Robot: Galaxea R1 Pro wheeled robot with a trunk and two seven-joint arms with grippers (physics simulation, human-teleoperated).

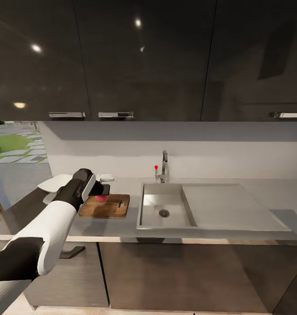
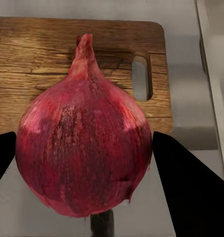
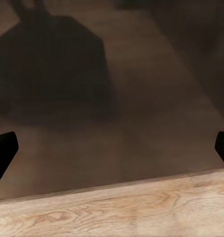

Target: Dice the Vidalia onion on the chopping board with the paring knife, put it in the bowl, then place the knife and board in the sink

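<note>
My left gripper (image 1: pixel 103 191) is shut on the Vidalia onion (image 1: pixel 101 198), a whole reddish-purple bulb. It hangs just over the left part of the brown wooden chopping board (image 1: pixel 109 206). In the left wrist view the onion (image 2: pixel 84 148) sits between the two dark fingers (image 2: pixel 191 190), stem pointing at the board (image 2: pixel 37 64). The grey steel sink (image 1: pixel 151 209) lies right of the board, basin bare. The white bowl (image 1: pixel 55 182) stands on the countertop (image 1: pixel 262 189) behind my left arm. The paring knife is hidden. My right gripper (image 3: pixel 112 143) is open and holds nothing.
A chrome tap with a red knob (image 1: pixel 163 169) rises behind the sink. Dark wall cabinets (image 1: pixel 148 57) hang low over the worktop. A small pale object (image 1: pixel 106 177) lies behind the gripper. The right wrist view faces a dark cabinet front (image 3: pixel 116 89) and pale wood floor (image 3: pixel 141 207).
</note>
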